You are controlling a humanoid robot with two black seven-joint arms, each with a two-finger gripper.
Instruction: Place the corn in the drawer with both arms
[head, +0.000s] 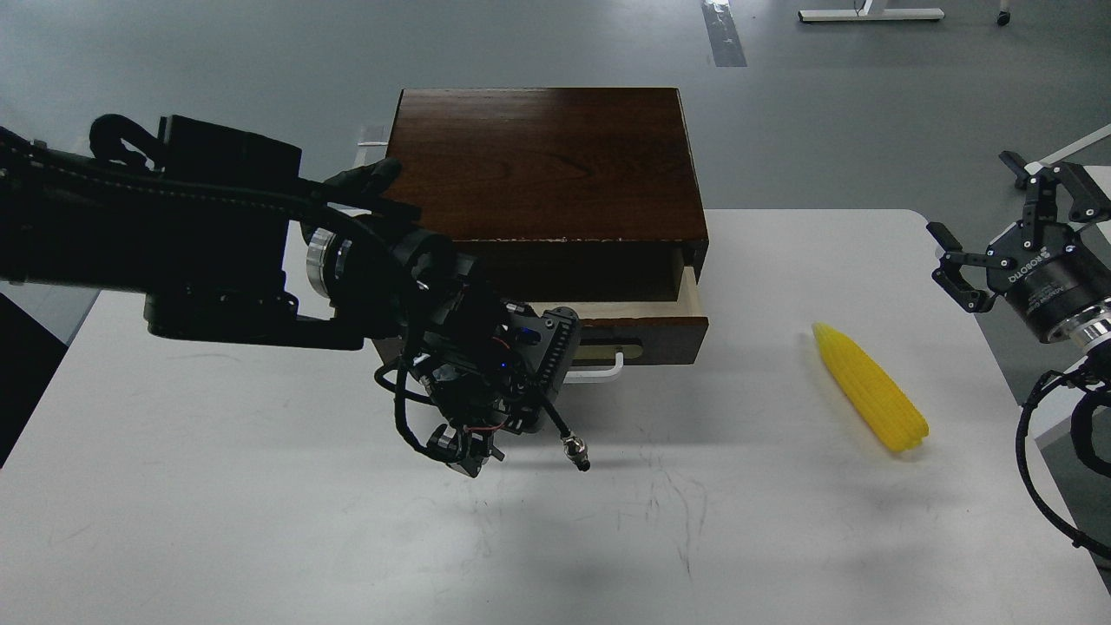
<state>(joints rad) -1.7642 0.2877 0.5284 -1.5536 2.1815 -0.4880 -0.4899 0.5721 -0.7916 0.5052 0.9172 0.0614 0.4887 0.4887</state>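
Note:
The corn (870,388) lies on the white table (260,521) at the right, with its pointed end toward the box. The drawer (647,334) of the dark brown wooden box (538,165) is pulled out a little, and a strip of pale wood inside shows. My left gripper (555,356) is at the drawer front, over the left part of the white bar handle (608,371). Its fingers are hidden behind its dark body. My right gripper (998,217) is open and empty at the right table edge, above and right of the corn.
A cable with a metal plug (575,450) hangs from my left wrist just above the table. Grey floor lies beyond the table. A white frame (868,13) stands far back.

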